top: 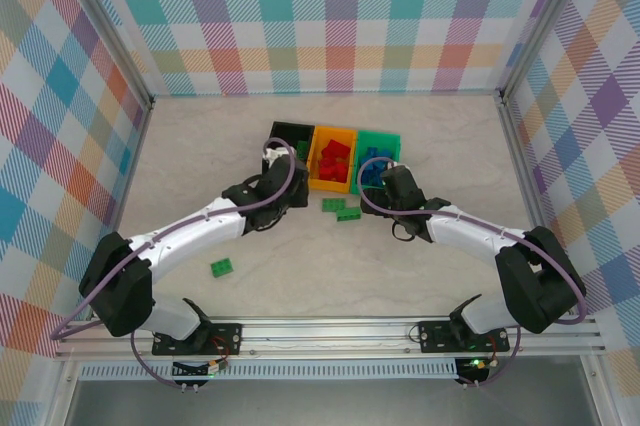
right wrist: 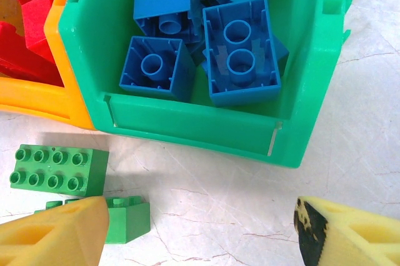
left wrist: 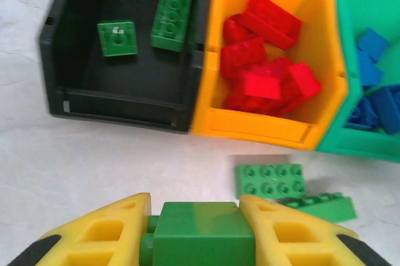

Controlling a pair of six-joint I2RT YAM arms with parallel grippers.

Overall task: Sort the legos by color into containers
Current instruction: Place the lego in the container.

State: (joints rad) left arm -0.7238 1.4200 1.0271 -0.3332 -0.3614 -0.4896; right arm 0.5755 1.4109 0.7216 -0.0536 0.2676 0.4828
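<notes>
1. Clamped in left gripper [left wrist: 195,213]: small green studded plastic brick [left wrist: 203,236], short of black plastic bin's [left wrist: 119,108] near wall.
2. Right gripper [right wrist: 200,235] spread wide, empty, before green plastic bin's [right wrist: 187,132] front edge.
3. Two loose green bricks on tabletop [right wrist: 250,197] between.

My left arm [top: 185,238] rises from its base at the near left edge, folds at the shoulder, then stretches far and to the right. My left gripper [left wrist: 195,202] is closed on a green brick [left wrist: 203,236], its yellow fingers [left wrist: 106,231] pressed against both sides. My right arm [top: 470,231] mirrors this from the near right, reaching far and to the left. My right gripper [right wrist: 200,216] hangs with jaws wide apart, holding nothing. The two grippers are near each other, not touching.
</notes>
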